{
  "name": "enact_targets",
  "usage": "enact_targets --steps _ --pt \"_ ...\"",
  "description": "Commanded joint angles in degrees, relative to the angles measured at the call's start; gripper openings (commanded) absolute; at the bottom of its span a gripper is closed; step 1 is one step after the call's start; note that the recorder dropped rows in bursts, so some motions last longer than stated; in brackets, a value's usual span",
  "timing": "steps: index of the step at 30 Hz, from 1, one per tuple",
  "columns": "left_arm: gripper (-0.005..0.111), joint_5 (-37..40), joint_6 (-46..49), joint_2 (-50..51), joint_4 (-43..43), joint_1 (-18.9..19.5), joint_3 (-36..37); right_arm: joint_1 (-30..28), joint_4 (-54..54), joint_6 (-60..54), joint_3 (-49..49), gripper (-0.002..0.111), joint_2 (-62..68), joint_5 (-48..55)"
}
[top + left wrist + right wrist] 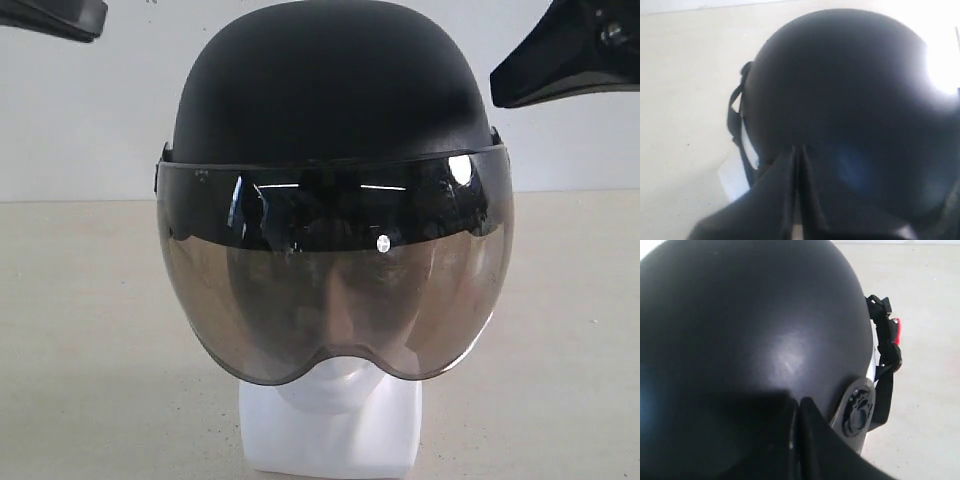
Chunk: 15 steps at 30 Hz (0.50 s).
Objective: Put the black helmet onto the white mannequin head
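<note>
The helmet [330, 90] sits on the mannequin head [330, 425], crown up and level. It lies below both grippers and between them. Its tinted visor [335, 300] covers the moulded face, and only the chin and the squared neck show beneath the visor's lower edge.

The left gripper [797, 150] has its two fingers pressed together with only a thin seam between them, and it holds nothing. The right gripper [796, 405] is likewise closed and empty. In the exterior view each gripper hangs above and to the outside of the shell, apart from it. The wrist views place the dome just under the fingertips.

By my reading, the placing step is done and the work in hand is pulling away. The next move calls for lifting both arms clear without brushing the shell, since a nudge could tip the helmet on the smooth foam. A check that it sits square would also help.

The helmet's opening and visor point toward the exterior camera, matching the face. Its long axis appears to run front to back, from visor to nape. A strap [737, 125] hangs down one side below the left gripper, and a buckle [885, 340] hangs on the other side below the right one.
</note>
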Motion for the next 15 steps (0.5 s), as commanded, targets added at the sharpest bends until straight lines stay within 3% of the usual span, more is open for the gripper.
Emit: enact_targets --steps 1,6,11,15 --pt "0.004 2.3 2.9 -1.8 -5.9 -0.1 -1.0 -0.1 7.5 -3.6 0.2 0.0 -3.0 1.9" --pt "0.004 2.3 4.2 -1.8 -11.3 -1.0 0.3 0.6 15.7 -7.9 0.3 0.0 -2.3 3.4" --pt "0.004 2.3 7.4 -1.8 -11.4 -5.7 5.8 6.9 12.3 -6.7 0.3 0.0 -1.7 2.3" --pt "0.004 2.3 8.0 -1.8 -11.4 -5.9 9.9 9.7 7.3 -3.5 0.3 0.0 0.0 2.1"
